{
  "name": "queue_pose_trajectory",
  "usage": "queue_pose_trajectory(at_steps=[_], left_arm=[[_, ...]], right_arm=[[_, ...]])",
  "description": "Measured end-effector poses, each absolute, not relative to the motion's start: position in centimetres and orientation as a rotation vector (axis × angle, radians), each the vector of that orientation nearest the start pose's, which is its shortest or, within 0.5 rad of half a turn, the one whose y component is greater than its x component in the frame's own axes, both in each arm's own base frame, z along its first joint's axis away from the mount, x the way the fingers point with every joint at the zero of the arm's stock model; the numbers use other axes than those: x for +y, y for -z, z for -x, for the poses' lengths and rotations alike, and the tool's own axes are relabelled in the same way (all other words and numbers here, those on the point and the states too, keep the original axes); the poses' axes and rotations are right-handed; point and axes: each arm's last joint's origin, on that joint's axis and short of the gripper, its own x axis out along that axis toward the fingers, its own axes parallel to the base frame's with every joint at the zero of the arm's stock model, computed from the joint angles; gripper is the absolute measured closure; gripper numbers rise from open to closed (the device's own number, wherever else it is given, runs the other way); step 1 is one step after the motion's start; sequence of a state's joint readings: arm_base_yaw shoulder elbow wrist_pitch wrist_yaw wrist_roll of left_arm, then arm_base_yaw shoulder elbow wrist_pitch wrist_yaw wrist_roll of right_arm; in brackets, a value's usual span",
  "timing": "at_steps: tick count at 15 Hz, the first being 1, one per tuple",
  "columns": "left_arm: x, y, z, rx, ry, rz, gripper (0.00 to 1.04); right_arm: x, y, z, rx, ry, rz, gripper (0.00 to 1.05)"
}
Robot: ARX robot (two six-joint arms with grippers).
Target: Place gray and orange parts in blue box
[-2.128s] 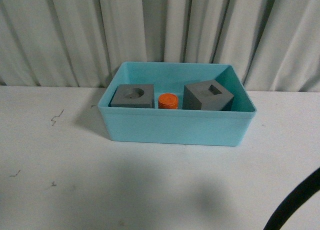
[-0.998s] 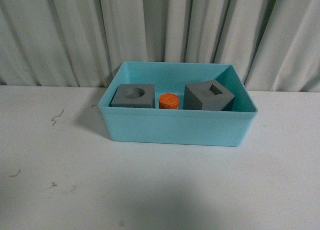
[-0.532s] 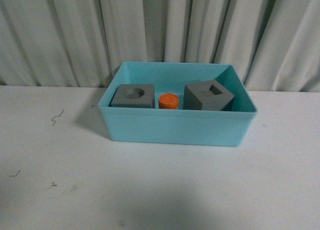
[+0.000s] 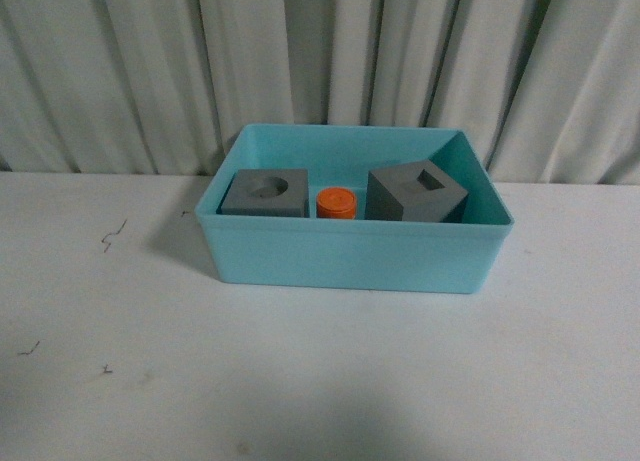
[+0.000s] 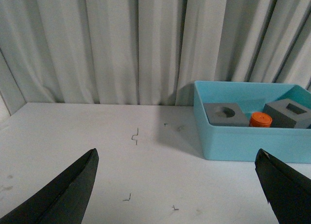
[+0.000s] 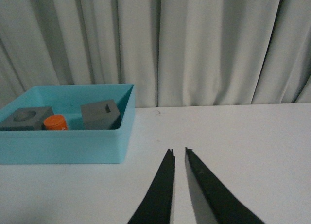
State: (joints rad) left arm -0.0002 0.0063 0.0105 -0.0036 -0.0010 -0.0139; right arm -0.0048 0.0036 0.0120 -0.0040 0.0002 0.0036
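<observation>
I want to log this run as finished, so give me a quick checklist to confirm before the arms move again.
1. Gray cube with the round recess inside the blue box: ok.
2. Gray cube with the square recess inside the box: ok, though it sits turned at an angle.
3. Orange cylinder inside the box, between the cubes: ok.
4. Parts left on the white table: none visible, ok.
5. Left gripper empty, jaws wide apart: ok.
6. Right gripper empty, jaws nearly together with nothing between: ok.
</observation>
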Motion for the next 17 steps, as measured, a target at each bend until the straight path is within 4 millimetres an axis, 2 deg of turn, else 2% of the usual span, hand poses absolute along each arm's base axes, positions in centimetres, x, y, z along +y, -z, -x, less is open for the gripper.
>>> queue_pose_trajectory(at_steps=[1, 8, 9, 17], left_arm=[[0.0, -16.62, -9.75, -0.001, 0.0, 0.014, 0.07], [0.0, -16.62, -9.75, -0.001, 0.0, 0.014, 0.07], [0.0, -16.62, -9.75, -0.001, 0.0, 0.014, 0.07], [0.0, -16.62, -9.75, -0.001, 0.0, 0.014, 0.07]], right_arm=[[-0.05, -16.7, -9.72, -0.005, 0.005, -0.004, 0.83], [-0.05, -16.69, -9.72, -0.004, 0.005, -0.004, 0.04], [-0.05, -16.7, -9.72, -0.005, 0.005, -0.003, 0.07], [-0.05, -16.7, -9.72, -0.005, 0.005, -0.003, 0.06]])
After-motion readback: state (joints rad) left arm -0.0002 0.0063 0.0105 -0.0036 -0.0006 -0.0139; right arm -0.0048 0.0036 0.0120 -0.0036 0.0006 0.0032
